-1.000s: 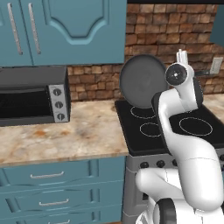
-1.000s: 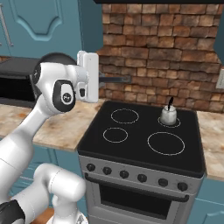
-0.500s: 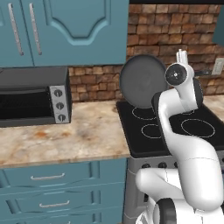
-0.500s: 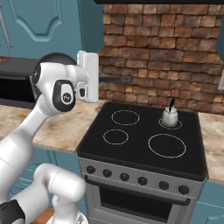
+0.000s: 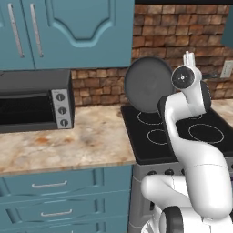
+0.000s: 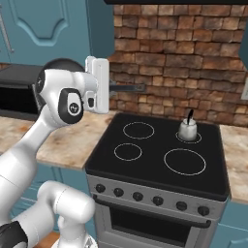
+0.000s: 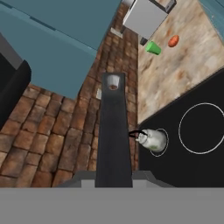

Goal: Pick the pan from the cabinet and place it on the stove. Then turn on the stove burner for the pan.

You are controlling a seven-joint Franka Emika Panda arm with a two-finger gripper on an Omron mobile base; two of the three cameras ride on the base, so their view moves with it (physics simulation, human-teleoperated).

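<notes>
Pan (image 5: pixel 148 84) stands on edge above the stove (image 5: pixel 182 136) in the left base view; hand view shows fingers clamped on its handle (image 7: pixel 113 135).

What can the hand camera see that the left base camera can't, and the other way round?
The hand view alone shows a green cup and an orange thing on the far counter, plus the silver kettle. The left base view alone shows the toaster oven, the drawers and the pan's round body. Both show the pan, the stove and the brick wall.
</notes>
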